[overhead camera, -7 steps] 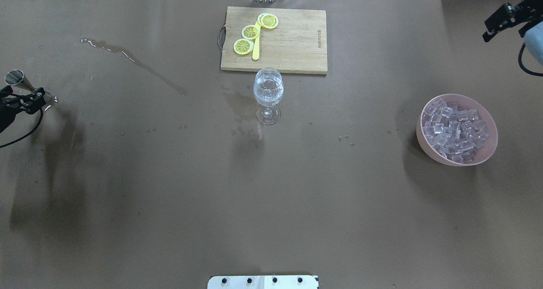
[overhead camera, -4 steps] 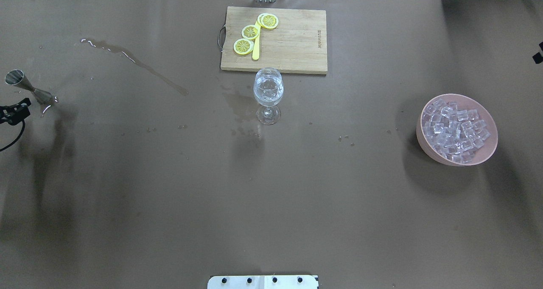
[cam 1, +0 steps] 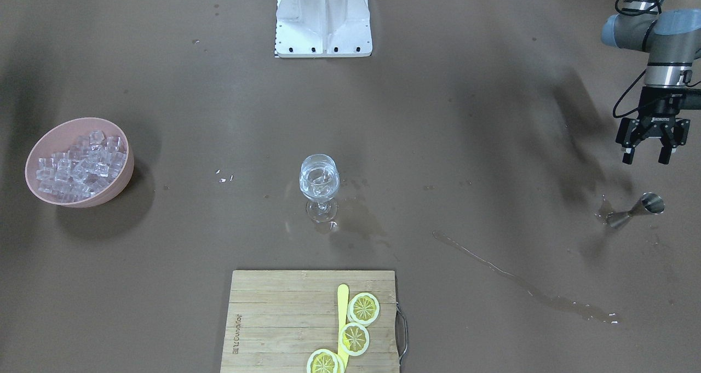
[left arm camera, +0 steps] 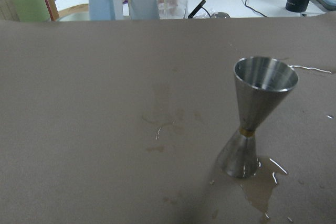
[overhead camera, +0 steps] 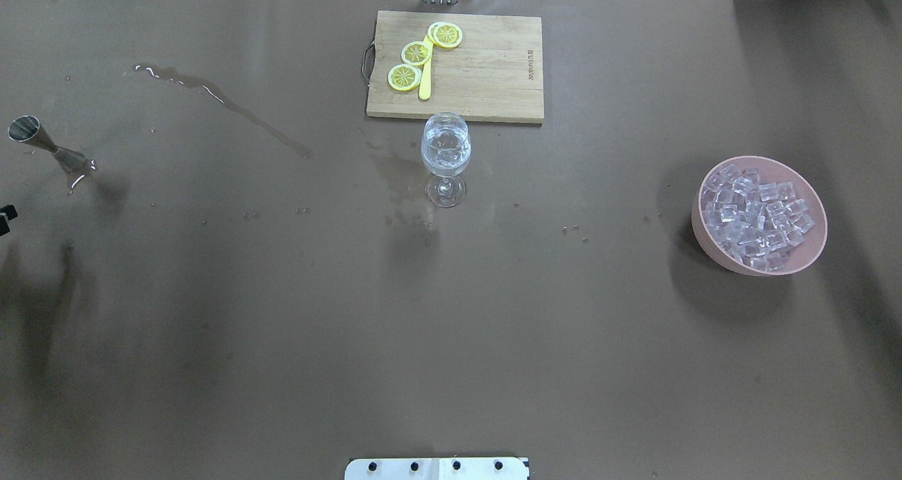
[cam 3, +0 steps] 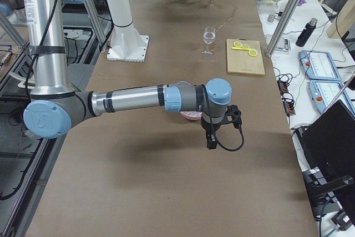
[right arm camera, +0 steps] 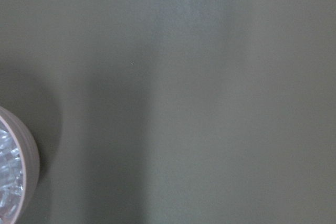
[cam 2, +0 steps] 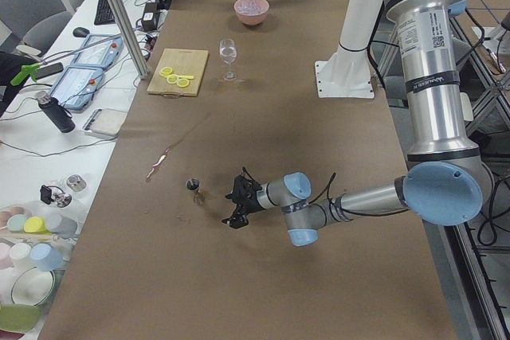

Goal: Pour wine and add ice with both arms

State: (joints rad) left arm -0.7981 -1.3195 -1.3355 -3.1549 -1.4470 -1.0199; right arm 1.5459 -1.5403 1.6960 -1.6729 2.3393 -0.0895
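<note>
Brown paper-covered table (overhead camera: 282, 339), wet in spots. Two silver-grey tubular arms with light-blue joint caps: the left arm (cam 1: 665, 39) hangs over the table's end, and the right arm (cam 3: 133, 99) reaches low across the other end.

Left pincer (cam 1: 646, 158) slants forward and down, released, black fingers spread with nothing between them. Right pincer (cam 3: 211, 141) points down; can't tell whether it is spread or clenched from the side view.

Bamboo cutting board (overhead camera: 486, 64) lies well apart from both pincers, at the far side mid-table. Pink round bowl (overhead camera: 695, 220) sits near the right pincer, and its rim just enters that wrist view's corner. The ice (overhead camera: 757, 219), a heap of clear cubes, fills the bowl.

Clear stemmed wine glass (overhead camera: 445, 149) stands upright, well apart from the left pincer towards the robot's right and just in front of the board. The wine (overhead camera: 444, 159), a little colourless liquid, is in the glass bowl.

Steel double-cone jigger (cam 1: 635, 211) stands upright near the left pincer, just beyond the fingertips and not touching them. A small puddle (left arm camera: 260, 190) lies at its foot. Long wet streak (cam 1: 493, 269) runs farther out from that pincer.

Four yellow lemon slices (overhead camera: 416, 52) and a yellow plastic stick (overhead camera: 425, 85) lie on the board.
</note>
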